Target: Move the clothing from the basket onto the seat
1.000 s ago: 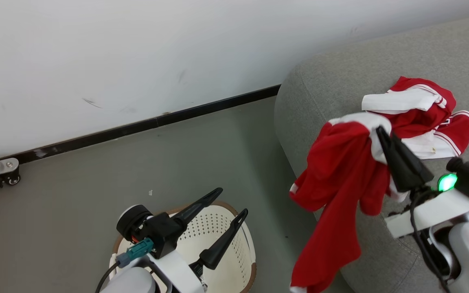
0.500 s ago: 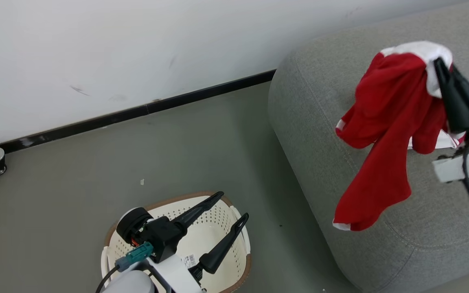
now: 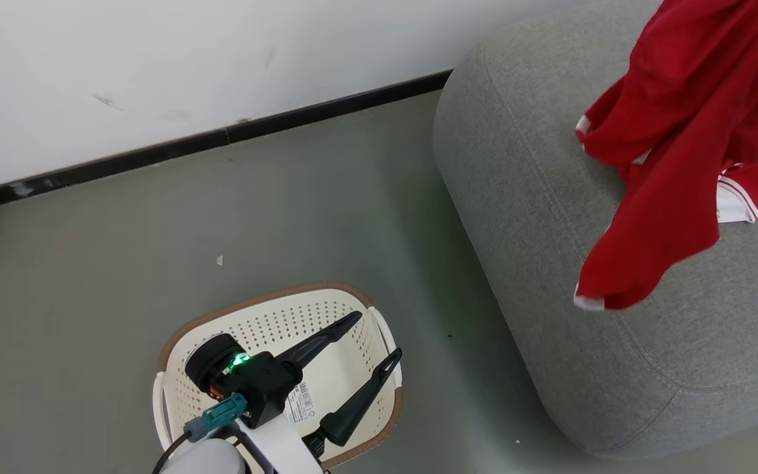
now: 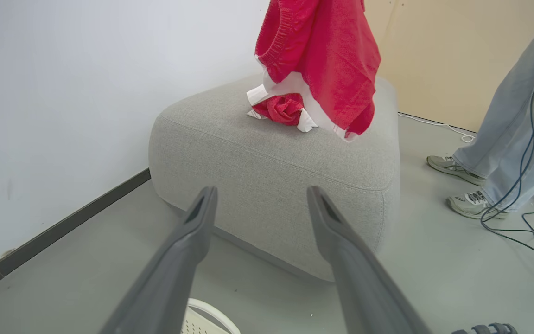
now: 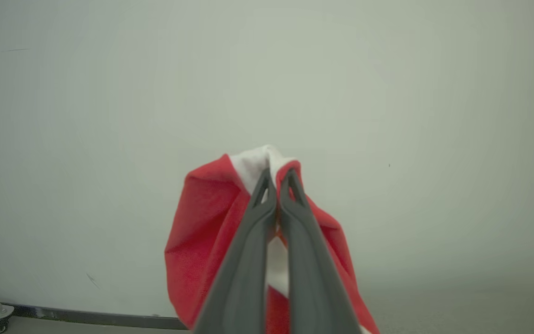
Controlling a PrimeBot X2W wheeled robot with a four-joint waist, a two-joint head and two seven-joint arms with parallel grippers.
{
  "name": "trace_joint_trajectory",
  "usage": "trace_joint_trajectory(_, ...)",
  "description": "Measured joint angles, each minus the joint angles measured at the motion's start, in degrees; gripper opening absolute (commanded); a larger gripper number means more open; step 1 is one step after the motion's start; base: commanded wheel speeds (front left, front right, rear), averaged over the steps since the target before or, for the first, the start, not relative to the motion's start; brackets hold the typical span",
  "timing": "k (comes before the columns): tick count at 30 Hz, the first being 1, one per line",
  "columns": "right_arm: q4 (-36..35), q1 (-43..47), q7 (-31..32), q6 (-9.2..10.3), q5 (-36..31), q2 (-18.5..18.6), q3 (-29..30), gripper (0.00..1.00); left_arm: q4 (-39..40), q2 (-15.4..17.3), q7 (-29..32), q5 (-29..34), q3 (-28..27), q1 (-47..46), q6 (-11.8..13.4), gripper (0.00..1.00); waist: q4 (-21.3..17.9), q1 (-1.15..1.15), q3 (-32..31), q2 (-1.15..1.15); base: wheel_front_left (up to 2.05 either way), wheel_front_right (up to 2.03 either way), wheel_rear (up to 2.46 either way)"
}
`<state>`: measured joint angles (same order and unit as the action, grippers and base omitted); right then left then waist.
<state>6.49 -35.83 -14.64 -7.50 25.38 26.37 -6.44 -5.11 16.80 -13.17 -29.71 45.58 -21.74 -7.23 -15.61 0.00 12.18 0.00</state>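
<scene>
The basket (image 3: pixel 254 299) stands on the floor (image 3: pixel 122 263), and the left end effector (image 3: pixel 377 334) hovers released, fingers spread, above its perforated white interior. The right end effector (image 5: pixel 277 175) is clenched on 1 red garment (image 3: pixel 675 131) that hangs over the grey seat (image 3: pixel 537 217). A 2nd garment (image 4: pixel 281 109) lies crumpled on that seat.

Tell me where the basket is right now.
In the head view the basket sits on the floor at bottom centre-left, beneath the open left hand, left of the grey seat.
</scene>
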Motion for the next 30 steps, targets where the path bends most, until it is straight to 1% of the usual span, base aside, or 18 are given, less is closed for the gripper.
trace_joint_trajectory(9,5.4,-8.0,0.0,0.00,2.4,3.1,0.3,0.00,1.5,1.9,1.1,0.9,0.1,-0.2,0.0,1.00,0.4,0.00,3.9,0.00,0.00,0.00,0.00)
trace_joint_trajectory(14,9.3,-12.5,0.0,0.00,4.0,6.2,0.7,0.00,2.6,2.3,1.4,1.1,0.1,-0.5,0.0,1.00,0.7,0.00,6.1,0.00,0.00,0.00,0.00)
trace_joint_trajectory(16,10.6,-14.2,0.0,0.00,4.0,7.0,1.4,0.00,2.9,2.9,1.8,1.6,0.3,-1.2,0.0,1.00,0.9,0.00,7.0,0.00,0.00,0.00,0.00)
trace_joint_trajectory(23,15.0,-23.7,0.0,0.00,4.3,11.7,2.1,0.00,4.4,3.6,2.0,1.7,0.2,-1.7,0.0,1.00,1.6,0.00,10.6,0.00,0.00,0.00,0.00)
trace_joint_trajectory(26,16.5,-25.5,0.0,0.00,4.3,12.0,2.2,0.00,4.7,4.1,2.1,1.7,0.2,-2.3,0.0,1.00,1.9,0.00,11.9,0.00,0.00,0.00,0.00)
trace_joint_trajectory(30,16.7,-25.2,0.0,0.00,2.8,10.4,2.1,0.00,5.2,5.0,2.3,1.7,-0.3,-2.8,0.0,1.00,2.2,0.00,13.6,0.00,0.00,0.00,0.00)
